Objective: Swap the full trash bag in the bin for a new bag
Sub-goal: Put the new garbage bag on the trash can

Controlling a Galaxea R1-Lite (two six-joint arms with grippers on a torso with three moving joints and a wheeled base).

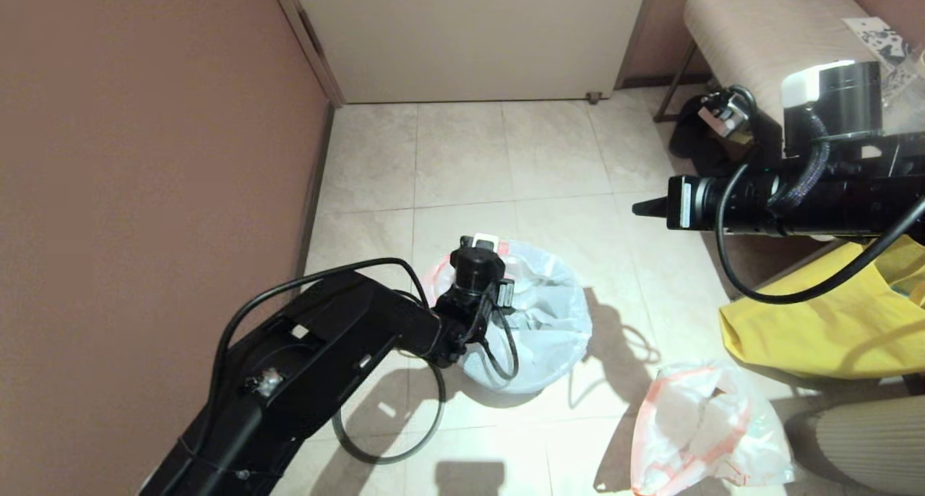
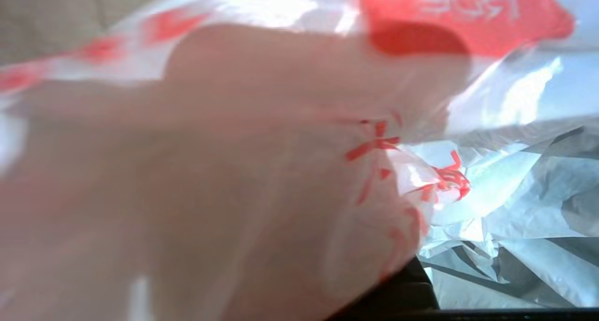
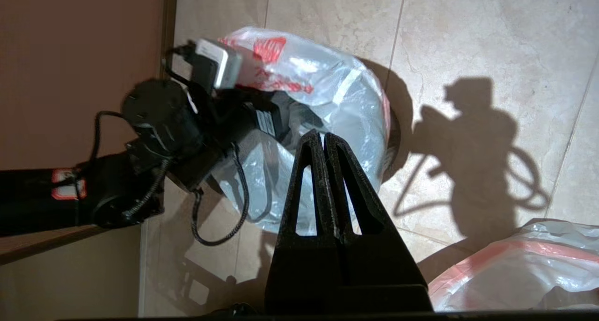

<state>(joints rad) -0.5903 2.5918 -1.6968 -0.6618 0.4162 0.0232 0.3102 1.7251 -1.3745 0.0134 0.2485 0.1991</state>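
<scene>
On the tiled floor near the left wall stands the bin (image 3: 392, 138), almost wholly hidden: the new bag (image 1: 549, 315) is draped over it and only a dark sliver of its side shows in the right wrist view. Crumpled translucent film lines the bin's inside, and no rubbish shows through it. The bag's pink hem and red print sit on the side toward the wall, its mouth facing up.

The left gripper (image 1: 483, 244) reaches down at that hem side of the bag. Its fingers are buried in plastic; the left wrist view is nearly filled by blurred pink-tinted film, so the pictures do not show what they pinch, but the claw is pressed together.

Well apart, toward the robot's right, the full bag (image 1: 704, 431) lies on the floor, lumpy, its pink hem gathered toward the top; its contents are hard to make out and its lower edge is cut off.

The right gripper (image 3: 324, 141) hangs above the floor, fingers pressed together, holding nothing. A yellow tote (image 1: 831, 322) lies beside a bench (image 1: 751, 26).
</scene>
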